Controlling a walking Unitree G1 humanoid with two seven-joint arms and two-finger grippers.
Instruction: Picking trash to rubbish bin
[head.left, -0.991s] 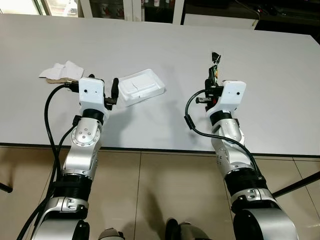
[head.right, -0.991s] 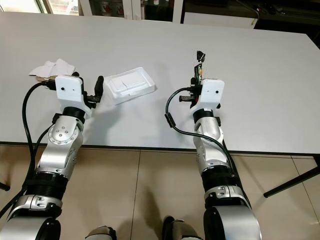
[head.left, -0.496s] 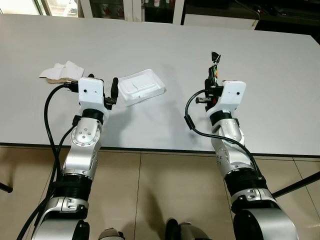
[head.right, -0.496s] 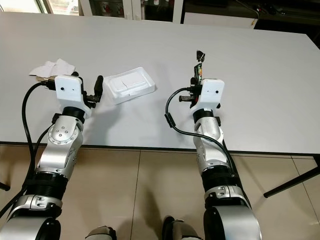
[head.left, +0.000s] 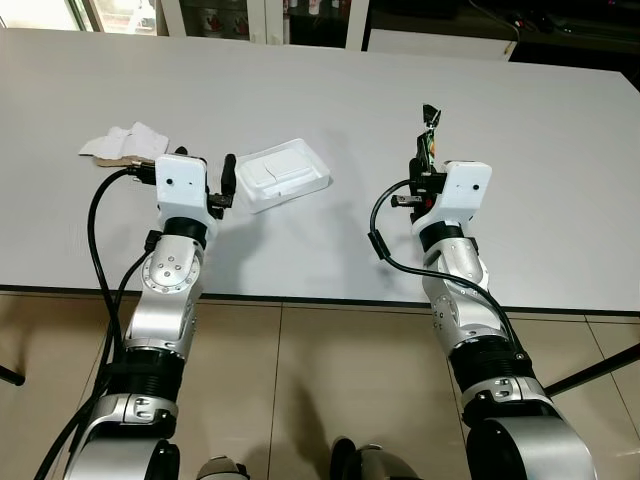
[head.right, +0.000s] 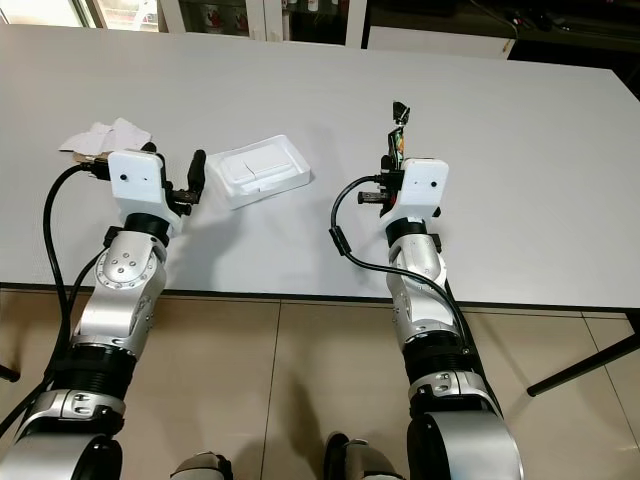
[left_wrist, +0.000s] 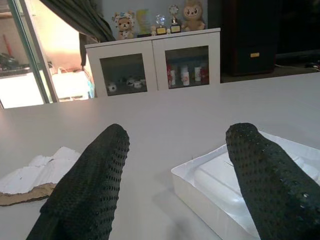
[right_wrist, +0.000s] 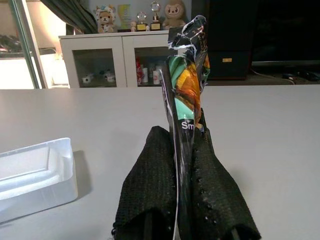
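White bench (head.left: 320, 90) above a beige tiled floor (head.left: 330, 380); a white glass-door cabinet (left_wrist: 152, 67) stands beyond. Left gripper (left_wrist: 175, 175), jaws spread, beside the foam tray (head.left: 282, 174). Right gripper (right_wrist: 182, 200), jaws pinching a wrapper (right_wrist: 186, 100).

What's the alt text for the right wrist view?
The right gripper is shut on a colourful snack wrapper that stands up between its black fingers above a grey table. A white foam tray lies beside it; a white cabinet stands behind.
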